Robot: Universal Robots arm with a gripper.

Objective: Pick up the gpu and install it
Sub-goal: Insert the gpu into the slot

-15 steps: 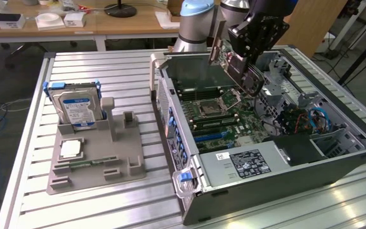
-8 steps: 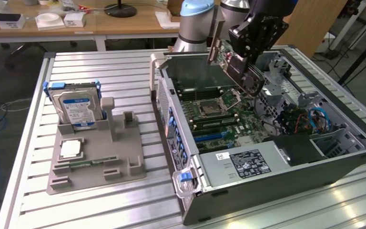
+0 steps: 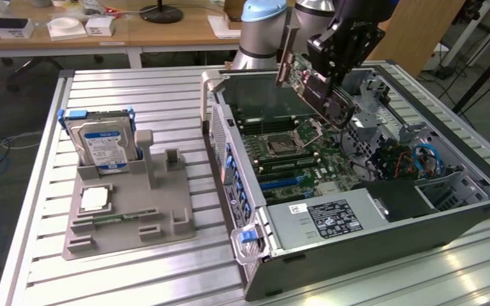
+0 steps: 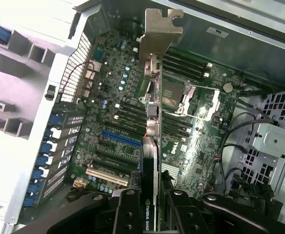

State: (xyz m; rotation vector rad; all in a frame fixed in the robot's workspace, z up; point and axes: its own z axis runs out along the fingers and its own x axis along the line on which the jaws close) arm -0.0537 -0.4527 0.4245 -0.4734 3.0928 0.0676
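**Graphics card [image 3: 307, 75] hanging over the case [image 3: 356, 248]**

Fingers [image 4: 127, 212] pinch its end opposite the metal bracket [image 4: 158, 34]; it hangs tilted at the case's 12 o'clock end, exterior view. Probably light, stiff, fragile, so hold edges, not chips.

I'm driving an arm [image 3: 256, 51] made of smooth silver-grey tubes, with a pale blue rounded cap [image 3: 262, 13] over one joint and a flared grey housing below it. The gripper [image 3: 323, 62] at its end is matt black and angular, with hard flat faces. In the wrist view its fingers [image 4: 128, 214] are flat black bars dotted with round recessed screw holes, and thicker rounded black links [image 4: 84, 214] sit on the outer sides
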